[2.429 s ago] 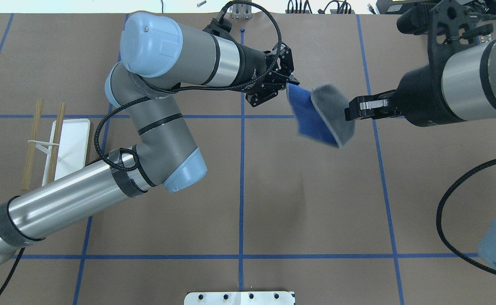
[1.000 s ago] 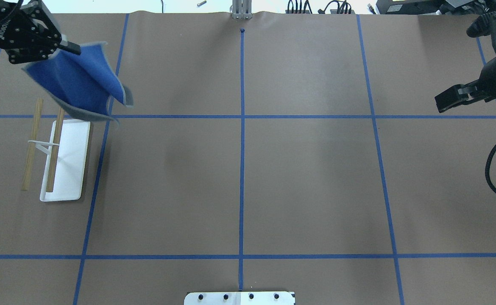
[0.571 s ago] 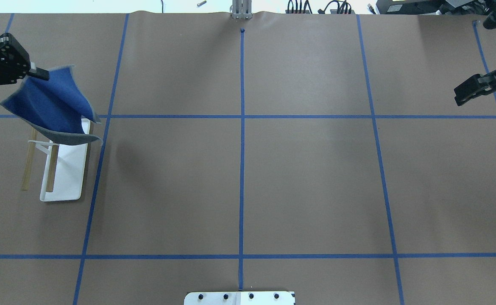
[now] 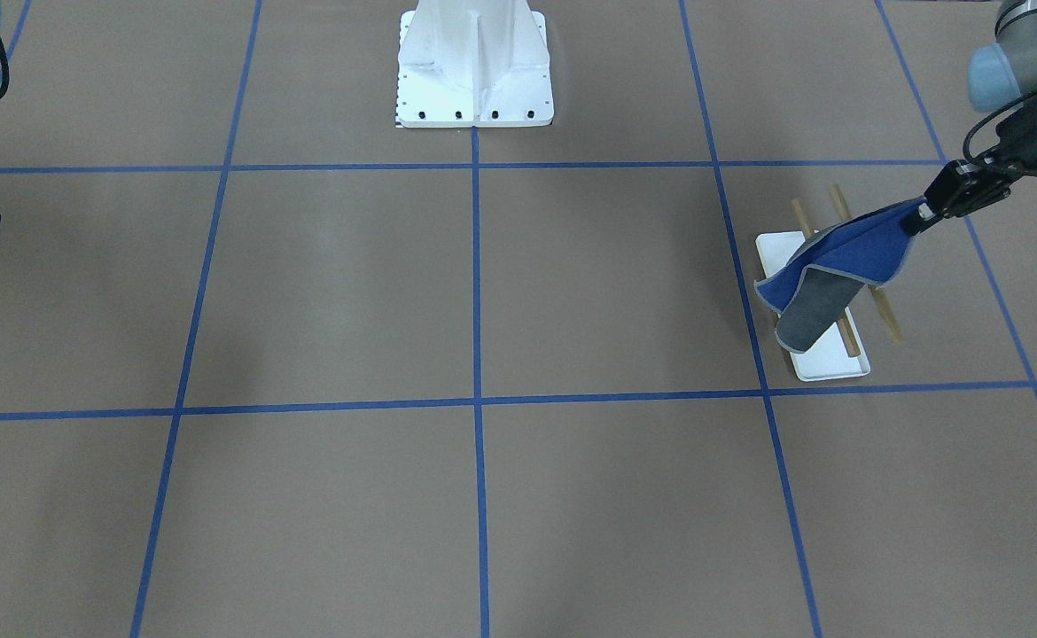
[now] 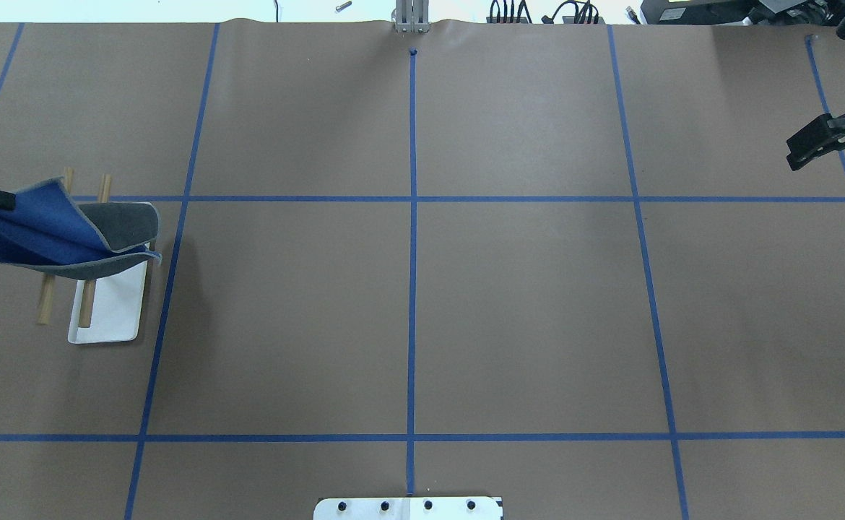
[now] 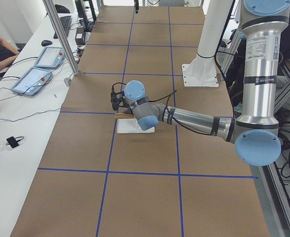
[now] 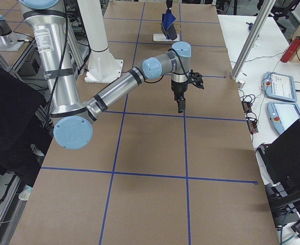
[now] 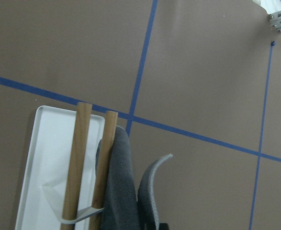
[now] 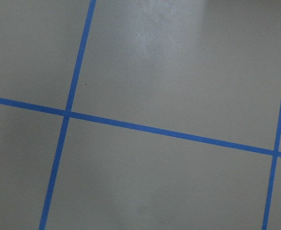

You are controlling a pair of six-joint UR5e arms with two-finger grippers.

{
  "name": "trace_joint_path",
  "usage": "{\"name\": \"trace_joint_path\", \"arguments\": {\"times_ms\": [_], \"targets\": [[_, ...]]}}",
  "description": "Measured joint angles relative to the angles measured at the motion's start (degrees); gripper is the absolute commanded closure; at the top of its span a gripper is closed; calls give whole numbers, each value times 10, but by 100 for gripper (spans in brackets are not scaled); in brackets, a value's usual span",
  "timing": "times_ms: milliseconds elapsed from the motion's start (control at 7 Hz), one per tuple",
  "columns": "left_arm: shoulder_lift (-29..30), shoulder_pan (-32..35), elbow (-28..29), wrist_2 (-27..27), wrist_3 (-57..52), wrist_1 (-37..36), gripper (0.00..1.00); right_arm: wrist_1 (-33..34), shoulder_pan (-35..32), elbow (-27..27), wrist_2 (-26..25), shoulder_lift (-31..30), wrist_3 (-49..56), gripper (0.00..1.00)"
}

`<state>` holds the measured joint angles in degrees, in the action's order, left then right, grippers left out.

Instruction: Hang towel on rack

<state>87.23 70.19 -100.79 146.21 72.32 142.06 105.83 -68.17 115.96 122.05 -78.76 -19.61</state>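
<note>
In the front-facing view, the left gripper pinches a corner of the towel. The towel's long axis runs away from the pincer, crosswise over the rods of the rack, and its far end droops with the grey side out. In the overhead view, the right gripper hangs well apart; whether it is spread cannot be told.

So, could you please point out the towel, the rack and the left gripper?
towel [image 4: 846,255]: front-facing view, on its blue upper side.
rack [image 5: 110,316]: overhead view, on the bare white tray base.
left gripper [image 4: 919,215]: front-facing view, at the fingertips pinching the towel's corner.
</note>
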Motion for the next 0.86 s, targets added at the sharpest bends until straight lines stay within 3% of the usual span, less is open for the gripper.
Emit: {"name": "trace_joint_path", "arguments": {"times_ms": [714, 857], "targets": [[-23, 1, 77, -25, -93, 35, 100, -1, -2, -1, 3, 1, -1, 0], [-21, 0, 87, -30, -100, 35, 3, -1, -4, -2, 10, 0, -1, 0]]}}
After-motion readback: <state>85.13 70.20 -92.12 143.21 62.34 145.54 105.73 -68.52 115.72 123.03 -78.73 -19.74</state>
